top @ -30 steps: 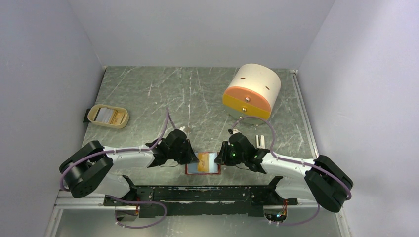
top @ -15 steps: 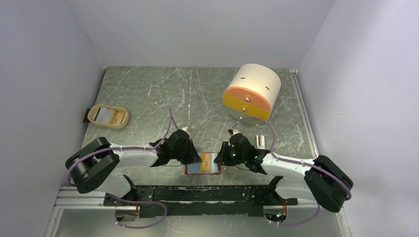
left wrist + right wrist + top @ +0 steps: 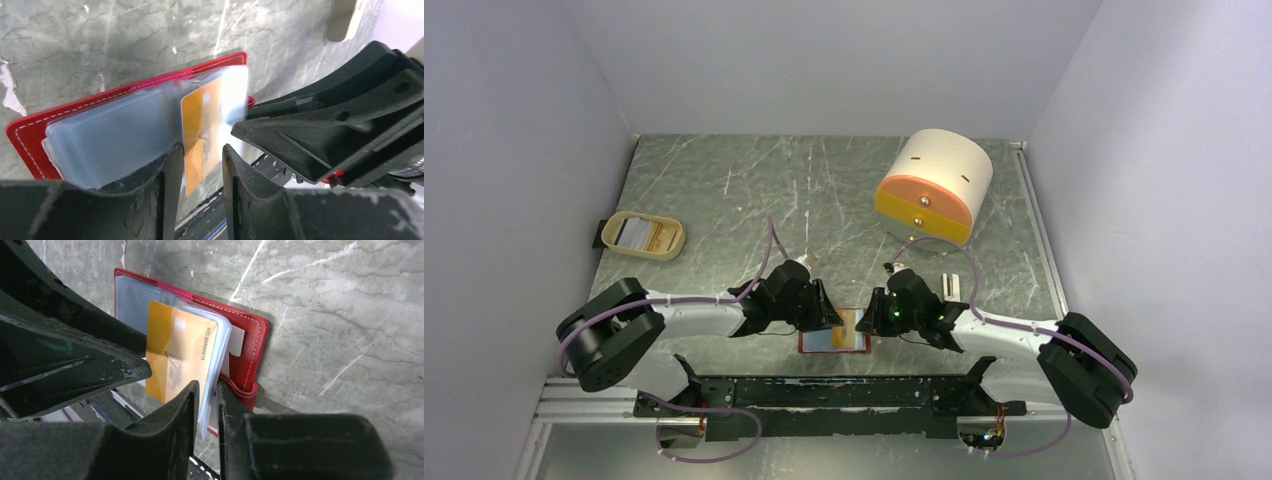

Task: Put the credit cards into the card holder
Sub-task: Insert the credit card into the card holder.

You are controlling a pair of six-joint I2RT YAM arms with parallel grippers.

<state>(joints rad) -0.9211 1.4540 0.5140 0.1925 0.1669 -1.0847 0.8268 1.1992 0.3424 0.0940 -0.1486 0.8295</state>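
The red card holder [image 3: 809, 345] lies open on the table's near edge between my two grippers. Its pale blue pockets show in the left wrist view [image 3: 115, 135], with the red cover [image 3: 250, 337] clear in the right wrist view. An orange credit card [image 3: 202, 112] sits partly in a clear pocket, its lower end sticking out [image 3: 177, 355]. My left gripper [image 3: 202, 150] is open, its fingers either side of the card's free end. My right gripper [image 3: 206, 387] is part open around the edge of the pocket sleeves. More cards [image 3: 639, 233] lie in the beige tray.
The beige oval tray [image 3: 670, 248] stands at the far left. A big cream-and-orange cylinder [image 3: 934, 185] stands at the back right. The black rail of the arm bases [image 3: 844, 395] runs just below the card holder.
My left gripper has moved right, over the card holder, and now covers more of the orange card. The right gripper has stayed in place.
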